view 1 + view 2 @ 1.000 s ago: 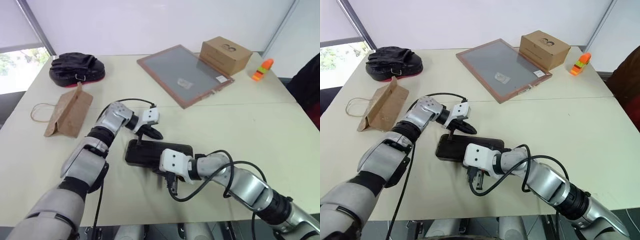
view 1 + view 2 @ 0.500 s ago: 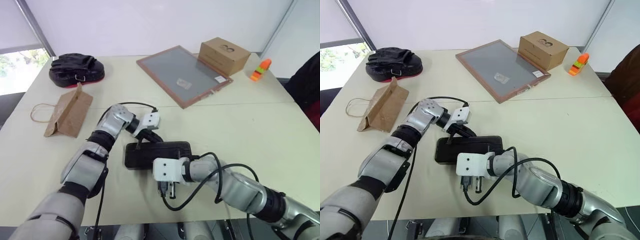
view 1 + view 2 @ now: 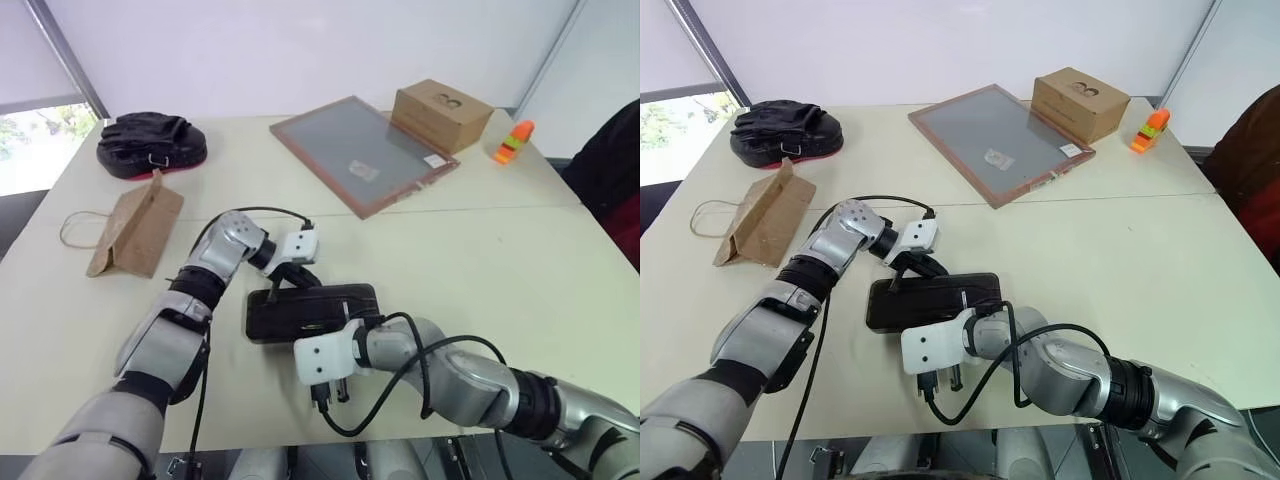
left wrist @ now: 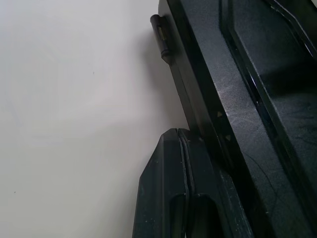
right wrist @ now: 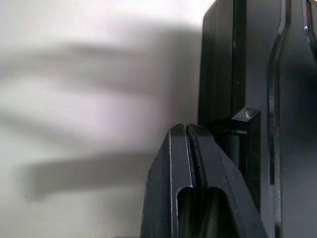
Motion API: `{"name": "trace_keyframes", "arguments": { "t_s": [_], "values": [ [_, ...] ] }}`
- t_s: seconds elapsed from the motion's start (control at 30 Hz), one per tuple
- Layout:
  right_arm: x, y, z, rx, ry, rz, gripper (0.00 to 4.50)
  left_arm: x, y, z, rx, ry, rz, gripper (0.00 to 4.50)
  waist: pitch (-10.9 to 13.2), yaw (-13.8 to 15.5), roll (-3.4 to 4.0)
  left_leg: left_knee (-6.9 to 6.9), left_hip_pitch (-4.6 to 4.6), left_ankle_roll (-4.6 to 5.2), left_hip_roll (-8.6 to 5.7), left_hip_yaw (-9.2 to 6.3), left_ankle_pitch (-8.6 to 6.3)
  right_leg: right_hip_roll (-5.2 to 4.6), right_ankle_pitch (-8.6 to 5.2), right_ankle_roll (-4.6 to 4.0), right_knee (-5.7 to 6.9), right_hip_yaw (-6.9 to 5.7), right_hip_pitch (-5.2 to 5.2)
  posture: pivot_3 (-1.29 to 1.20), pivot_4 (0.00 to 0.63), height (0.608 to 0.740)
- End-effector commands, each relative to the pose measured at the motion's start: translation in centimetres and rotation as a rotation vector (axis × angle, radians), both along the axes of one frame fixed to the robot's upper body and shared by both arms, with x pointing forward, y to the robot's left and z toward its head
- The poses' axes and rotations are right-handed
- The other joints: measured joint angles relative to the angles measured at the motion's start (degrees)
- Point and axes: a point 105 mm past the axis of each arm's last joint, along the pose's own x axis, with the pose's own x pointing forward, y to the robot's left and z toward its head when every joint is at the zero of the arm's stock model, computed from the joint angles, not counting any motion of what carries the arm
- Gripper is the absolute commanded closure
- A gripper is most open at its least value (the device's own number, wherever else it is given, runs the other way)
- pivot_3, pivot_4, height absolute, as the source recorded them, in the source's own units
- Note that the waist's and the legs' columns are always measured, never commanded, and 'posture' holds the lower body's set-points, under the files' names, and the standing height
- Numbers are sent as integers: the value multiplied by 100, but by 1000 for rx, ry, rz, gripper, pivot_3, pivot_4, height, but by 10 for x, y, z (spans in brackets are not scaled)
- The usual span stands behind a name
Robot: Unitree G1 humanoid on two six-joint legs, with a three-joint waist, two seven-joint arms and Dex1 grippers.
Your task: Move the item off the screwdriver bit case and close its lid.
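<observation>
**Both grippers shut and bracketing the closed bit case**

I see the screwdriver bit case (image 3: 312, 311) lying flat near the front of the table (image 3: 520, 250), its lid (image 3: 940, 295) down over the base and appearing closed; whether the latch tab (image 5: 246, 115) has fully caught I cannot tell. The paper bag (image 3: 137, 226) sits well apart at the table's left side, folded into a low tent with its twine handle trailing outward, so I judge the removal step done.

My left gripper (image 3: 283, 281) has its fingers (image 4: 174, 188) pressed together, empty, their tips against the case's far edge beside a small hinge or pin; I read this as a brace to keep the case from sliding. My right gripper (image 3: 330, 392) is likewise shut and holds nothing; in the right wrist view its fingertips (image 5: 190, 148) stand just beside the near edge at the latch tab, the posture for pushing rather than grasping.

Further back lie a framed grey panel (image 3: 365, 152), a cardboard box (image 3: 441, 114), a black padded mitt (image 3: 152, 143) and a small orange toy (image 3: 509, 143), all well clear of the work.

I judge that only confirming the latch remains.
</observation>
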Motion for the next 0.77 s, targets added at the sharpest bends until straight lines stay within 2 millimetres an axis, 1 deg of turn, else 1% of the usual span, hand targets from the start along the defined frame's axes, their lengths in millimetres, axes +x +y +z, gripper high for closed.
{"name": "trace_keyframes", "arguments": {
  "t_s": [0.03,0.13,0.23,0.27,0.3,0.33,0.37,0.4,0.43,0.47,0.5,0.53,0.57,0.6,0.63,0.67,0.7,0.73,0.77],
  "values": [
    [88,-54,47,-64,-384,-331,4434,-45,-4,-53,108,221,-148,4500,-8,3,-2,-6,26,4,3,-1,-3,2,-1,0,-7,0,27,0,150,740],
    [94,-58,54,-68,-420,-343,4434,-44,-5,-55,103,222,-137,4500,-12,0,-3,-4,31,5,8,-4,-3,8,-2,1,-9,0,34,0,150,740],
    [90,-53,52,-42,-375,-328,4434,-40,-9,-54,83,198,-120,4500,-21,4,-4,-3,32,4,7,-4,-2,11,-1,0,-6,1,33,0,150,740],
    [80,-47,48,4,-285,-317,4434,-34,-12,-50,57,167,-97,4500,-26,8,-3,-2,32,3,7,-5,-2,11,-1,0,-6,1,33,0,150,740],
    [63,-37,43,85,-135,-292,4434,-25,-16,-42,14,141,-56,4500,-32,27,-2,-1,32,3,8,-5,-2,11,-1,0,-6,1,33,0,150,740],
    [50,-31,41,139,-33,-269,4434,-19,-19,-37,-16,125,-28,4500,-32,51,-3,-1,31,3,8,-6,-2,10,-1,0,-6,1,34,0,150,740],
    [42,-28,41,172,30,-253,4434,-15,-21,-33,-35,116,-10,4500,-33,83,-5,3,28,3,8,-10,-2,9,-1,-1,-7,1,36,0,150,740],
    [34,-28,42,214,117,-268,4434,-11,-22,-27,-62,106,10,4500,-33,107,-5,6,26,3,8,-15,-2,5,-1,0,-8,-1,41,0,150,740],
    [15,-29,48,282,257,-234,4434,-1,-19,-15,-103,82,46,4500,-33,166,-6,9,26,3,4,-15,-2,0,0,0,-9,0,43,0,150,740],
    [0,-29,54,327,354,-199,4434,5,-17,-5,-133,65,72,4500,-32,200,-7,12,21,3,0,-15,-2,-4,0,0,-14,-1,43,0,150,740],
    [-15,-35,63,398,482,-187,4434,14,-11,9,-169,31,110,4500,-32,215,-7,14,12,5,-6,-16,-3,-10,0,1,-17,-1,39,0,150,740],
    [-26,-46,80,493,590,-161,4434,25,0,34,-257,32,182,4500,-30,217,-11,14,9,10,-9,-15,-6,-14,2,3,-19,-2,38,0,150,740],
    [-33,-55,92,557,651,-146,4434,31,8,51,-319,38,224,4500,-22,197,-20,14,7,17,-9,-16,-10,-15,5,8,-27,-2,40,0,150,740],
    [-39,-61,100,598,688,-133,4434,33,14,62,-361,45,248,4500,-19,169,-25,14,-8,20,-7,-18,-12,-13,8,12,-31,-3,27,0,150,740],
    [-38,-72,114,679,703,-128,4434,38,27,85,-463,48,312,4500,-16,130,-28,13,-13,21,-5,-15,-12,-11,9,13,-28,-1,14,0,150,740],
    [-31,-82,125,749,674,-144,4434,40,42,102,-546,35,372,4500,-12,91,-27,11,-13,24,0,-13,-14,-8,10,13,-29,-1,10,0,150,740],
    [-21,-93,136,830,644,-185,4434,41,58,117,-615,20,431,4500,-12,58,-26,4,-16,24,3,-14,-14,-8,9,13,-28,-1,3,0,150,740],
    [-8,-104,144,909,607,-238,4434,39,74,127,-658,-23,483,4500,-11,13,-23,0,-16,24,4,-15,-14,-8,9,12,-25,-1,0,0,150,740],
    [4,-113,149,957,567,-292,4434,35,86,130,-675,-46,526,4500,-11,13,-23,-6,-14,23,7,-12,-15,-7,9,12,-24,3,-3,0,150,740]
  ]
}}
